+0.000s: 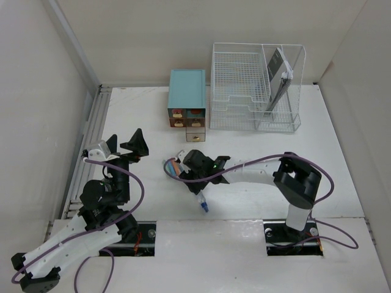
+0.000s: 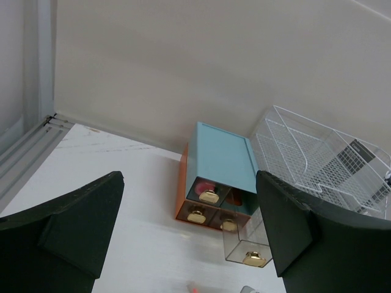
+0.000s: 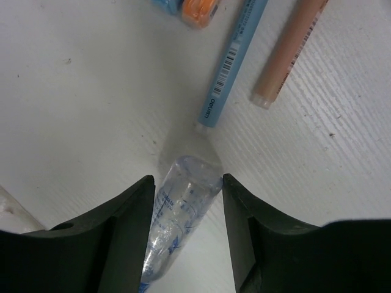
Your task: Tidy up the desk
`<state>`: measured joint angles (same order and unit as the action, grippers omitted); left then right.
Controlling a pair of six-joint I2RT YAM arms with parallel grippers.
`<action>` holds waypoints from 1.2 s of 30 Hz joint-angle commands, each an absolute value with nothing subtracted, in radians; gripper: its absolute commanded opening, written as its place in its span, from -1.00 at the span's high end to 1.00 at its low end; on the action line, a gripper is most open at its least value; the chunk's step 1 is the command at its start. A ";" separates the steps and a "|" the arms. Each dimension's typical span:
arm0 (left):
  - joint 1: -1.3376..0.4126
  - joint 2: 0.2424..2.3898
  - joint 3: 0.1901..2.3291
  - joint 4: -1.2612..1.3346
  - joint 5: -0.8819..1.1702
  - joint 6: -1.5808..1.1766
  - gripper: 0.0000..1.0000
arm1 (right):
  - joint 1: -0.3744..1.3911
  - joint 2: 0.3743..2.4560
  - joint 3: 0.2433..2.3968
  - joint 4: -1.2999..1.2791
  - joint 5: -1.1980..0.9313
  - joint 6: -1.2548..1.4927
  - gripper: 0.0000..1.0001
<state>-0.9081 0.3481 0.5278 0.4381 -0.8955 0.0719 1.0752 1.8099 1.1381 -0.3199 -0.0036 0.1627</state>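
Note:
On the white desk (image 1: 342, 159) a clear plastic tube with blue print (image 3: 183, 201) lies pointing toward a light blue pen (image 3: 235, 61) and a peach pen (image 3: 290, 52). My right gripper (image 3: 187, 180) straddles the tube's wide end. Its right finger touches the tube, a thin gap shows at the left finger, and the jaws are open. From above, that gripper (image 1: 185, 172) is low at mid-desk, with the tube's blue cap (image 1: 203, 208) sticking out toward the desk's near edge. My left gripper (image 1: 125, 141) hovers wide open and empty at the left, and in the left wrist view it (image 2: 189, 183) faces the drawer box.
A teal drawer box (image 1: 186, 91) stands at the back with one clear drawer (image 1: 195, 131) pulled out. Beside it is a white wire rack (image 1: 244, 85) with a dark flat item (image 1: 278, 73) standing in it. An orange and blue thing (image 3: 192, 9) lies by the pens. Silver rails (image 1: 91, 134) line the left edge.

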 commanded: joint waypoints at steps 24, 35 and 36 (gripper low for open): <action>-0.907 0.334 0.525 0.503 -0.917 0.098 -0.76 | 1.095 1.858 1.216 -0.410 -0.098 0.100 1.00; -0.907 0.334 0.525 0.503 -0.917 0.098 -0.76 | 1.083 1.635 1.338 -0.417 -0.192 -0.258 1.00; -0.907 0.325 0.525 0.503 -0.917 0.098 -0.76 | 1.083 1.615 1.362 -0.417 -0.202 -0.279 1.00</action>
<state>-0.9081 0.3473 0.5274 0.4526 -0.9096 0.0826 1.0832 1.7340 1.2644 -0.4473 -0.1417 -0.1448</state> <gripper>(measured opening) 0.876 0.418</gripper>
